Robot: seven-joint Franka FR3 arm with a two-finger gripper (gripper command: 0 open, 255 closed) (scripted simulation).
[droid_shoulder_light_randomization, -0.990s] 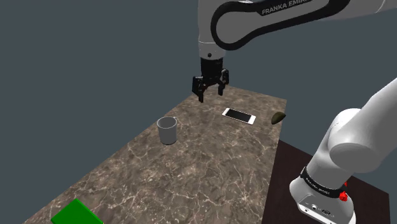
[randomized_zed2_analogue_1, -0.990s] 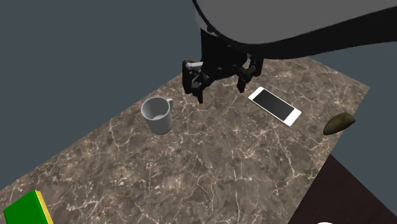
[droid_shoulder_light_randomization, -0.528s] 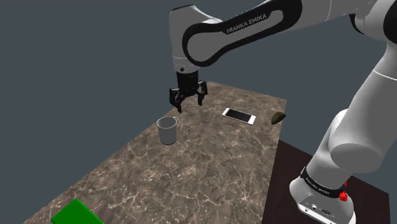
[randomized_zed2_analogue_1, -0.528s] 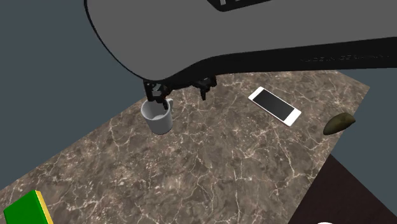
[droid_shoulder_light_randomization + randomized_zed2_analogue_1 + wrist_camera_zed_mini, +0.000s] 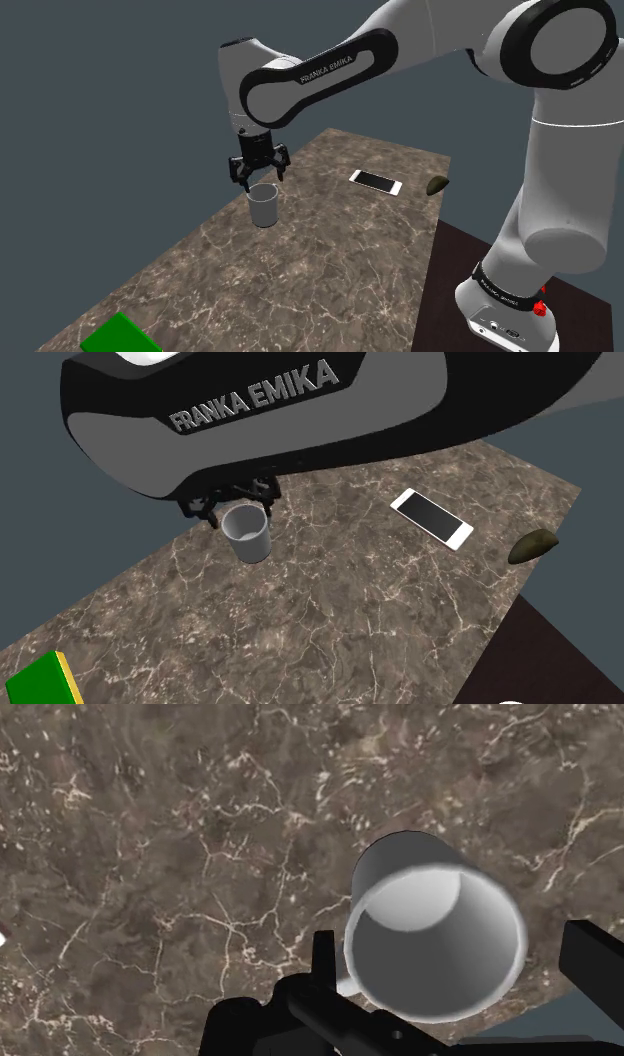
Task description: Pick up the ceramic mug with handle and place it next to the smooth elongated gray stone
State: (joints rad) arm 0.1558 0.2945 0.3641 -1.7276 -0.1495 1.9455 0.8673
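Sliding in from 2 o'clock in shoulder view, end effector (image 5: 259, 178) is now hovering, fingers apart, right over the mug (image 5: 263, 207); descent & grasp prob. coming next.

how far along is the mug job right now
Done: the end effector hangs open right over the mug. In hand: nothing; the mug stands unlifted on the marbled table. Left: shut on it, lift, set it beside the dark stone past the phone.
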